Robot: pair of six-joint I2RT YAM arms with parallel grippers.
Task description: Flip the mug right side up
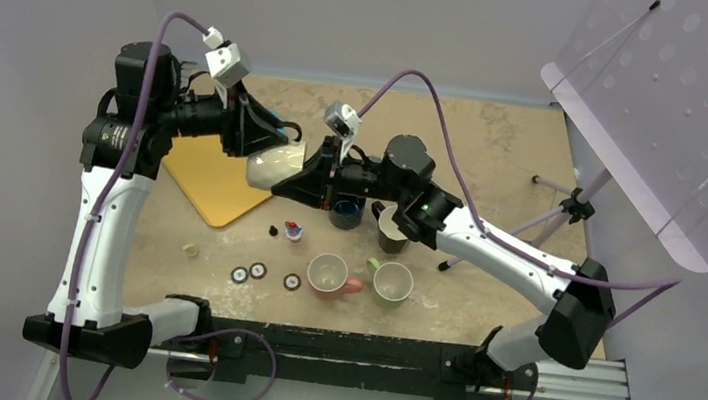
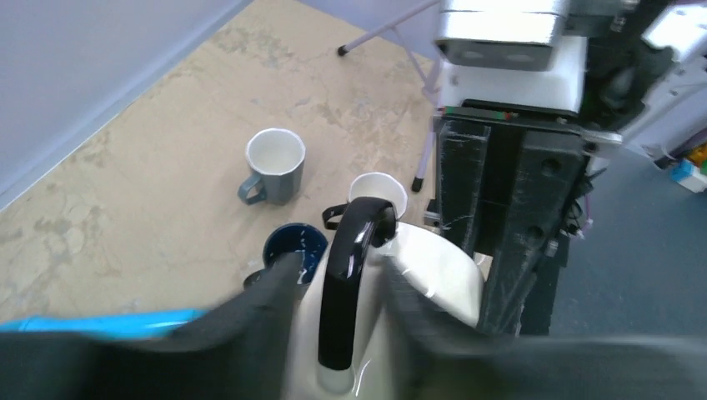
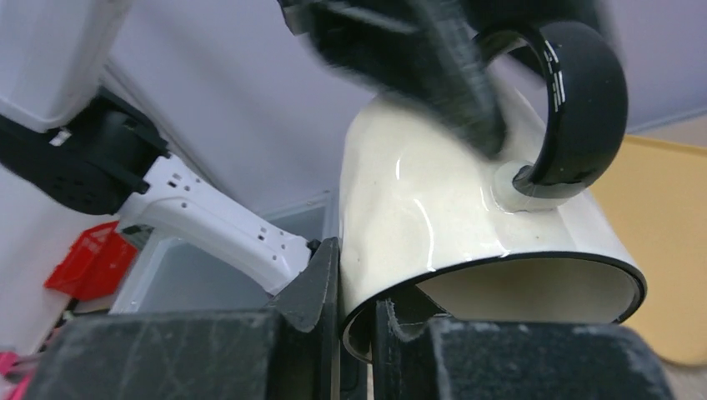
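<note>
1. Cream glazed mug with black loop handle [image 1: 273, 165] is in the air above the table [image 1: 496, 156], on its side, handle up, between both arms.
2. Right gripper [image 3: 354, 292] is nearly closed, pinching the mug rim, one finger inside and one outside.
3. Left gripper [image 2: 333, 321] is part open, its fingers straddling the handle, with gaps on each side.
4. Dark blue mug [image 2: 292, 246] stands below.
</note>
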